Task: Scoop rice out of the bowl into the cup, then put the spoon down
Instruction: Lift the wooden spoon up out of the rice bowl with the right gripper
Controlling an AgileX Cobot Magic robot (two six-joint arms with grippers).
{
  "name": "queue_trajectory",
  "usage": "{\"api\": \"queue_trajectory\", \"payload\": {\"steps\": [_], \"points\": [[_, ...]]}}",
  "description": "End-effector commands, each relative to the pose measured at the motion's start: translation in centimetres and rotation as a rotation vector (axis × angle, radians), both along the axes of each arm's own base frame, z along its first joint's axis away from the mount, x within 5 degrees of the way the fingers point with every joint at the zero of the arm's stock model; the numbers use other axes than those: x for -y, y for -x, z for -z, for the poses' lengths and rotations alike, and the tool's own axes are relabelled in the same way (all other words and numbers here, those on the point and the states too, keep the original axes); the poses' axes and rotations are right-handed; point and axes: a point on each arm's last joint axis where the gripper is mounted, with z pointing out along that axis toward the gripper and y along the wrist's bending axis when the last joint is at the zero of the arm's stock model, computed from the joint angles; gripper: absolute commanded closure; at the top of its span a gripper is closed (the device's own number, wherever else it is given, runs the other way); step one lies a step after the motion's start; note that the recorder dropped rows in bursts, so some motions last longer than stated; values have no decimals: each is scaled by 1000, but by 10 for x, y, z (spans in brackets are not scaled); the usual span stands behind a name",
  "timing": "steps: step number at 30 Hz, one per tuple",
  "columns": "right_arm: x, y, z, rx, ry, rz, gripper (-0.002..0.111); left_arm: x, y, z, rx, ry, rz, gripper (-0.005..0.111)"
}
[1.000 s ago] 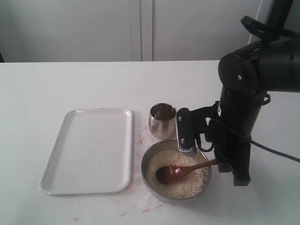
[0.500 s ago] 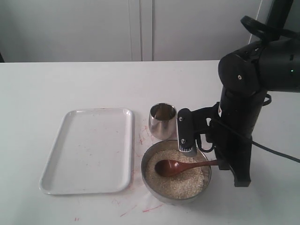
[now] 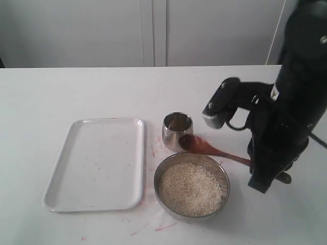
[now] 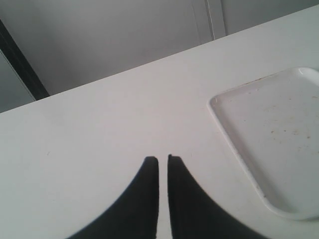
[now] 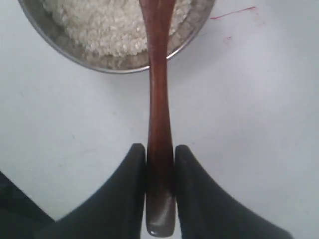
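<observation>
Spoon held beside the cup, above the rice bowl

On the white table (image 3: 76,92) we see the black right arm (image 3: 286,112) leaning in from the right side. The empty white tray (image 3: 97,163) lies on the left, well apart from the arm. The wide steel bowl (image 3: 168,212) sits near the front edge, filled with rice (image 3: 190,189). The small steel cup (image 3: 173,133) stands just behind the bowl. The wooden spoon (image 3: 204,147) hangs in the air, its oval bowl against the cup's right side and its handle slanting back toward the arm. We cannot tell whether it carries any grains. The right gripper (image 5: 159,147) pinches the spoon near the end of its handle, one finger on each side. The left gripper (image 4: 160,159) hovers over bare table beside the tray with its jaws drawn to a thin slit, holding nothing.
</observation>
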Motion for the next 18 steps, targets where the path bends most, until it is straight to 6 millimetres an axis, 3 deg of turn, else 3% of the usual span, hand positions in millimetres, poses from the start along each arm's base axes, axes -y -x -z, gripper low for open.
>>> {"api": "queue_trajectory", "payload": {"steps": [1, 5, 9, 18], "points": [[5, 30, -33, 73, -126, 317, 108, 0, 0, -1, 6, 8, 2, 92], [2, 54, -55, 145, -203, 344, 108, 0, 0, -1, 6, 8, 2, 92], [0, 70, -62, 192, -216, 354, 108, 0, 0, -1, 6, 8, 2, 92], [-8, 74, -64, 334, -71, 216, 108, 0, 0, -1, 6, 8, 2, 92]]}}
